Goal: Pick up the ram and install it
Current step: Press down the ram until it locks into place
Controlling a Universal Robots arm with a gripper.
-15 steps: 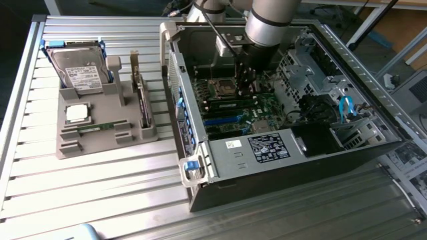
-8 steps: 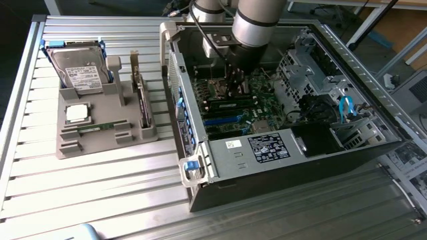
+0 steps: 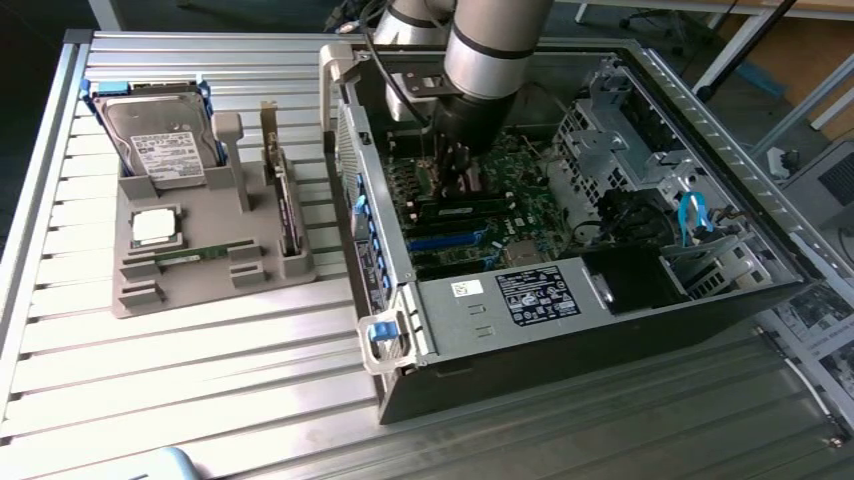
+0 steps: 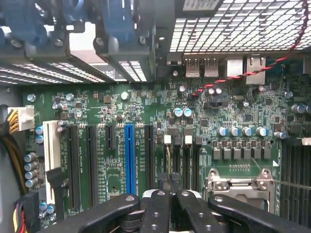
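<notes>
1. The jaws are seen closed together, low over the green circuit board [image 4: 146,111] inside the open computer case [image 3: 534,330]. Whether anything thin is pinched between them cannot be told.
2. Just beyond the jaws, a row of long black slots and one blue slot [image 4: 129,155] is seen on the board, with the metal processor socket [image 4: 240,182] beside them.
3. The jaws are carried by a grey arm [image 3: 494,50], which is lowered into the case from above.
4. The case is laid on its side with its panel off, on a tabletop [image 3: 174,380] made of ribbed aluminium slats.
5. At the exterior view's left, well apart from the case, a grey holder tray [image 3: 200,290] is set on the tabletop.
6. The ram [image 3: 200,254] is seen lying flat in a slot of that tray, untouched by the jaws.
7. A hard drive [image 3: 160,140] is propped at the tray's back, and a square silver chip [image 3: 156,226] is placed just behind the ram.
8. Beyond the tabletop, at the exterior view's right, room floor and cluttered equipment are glimpsed.
</notes>
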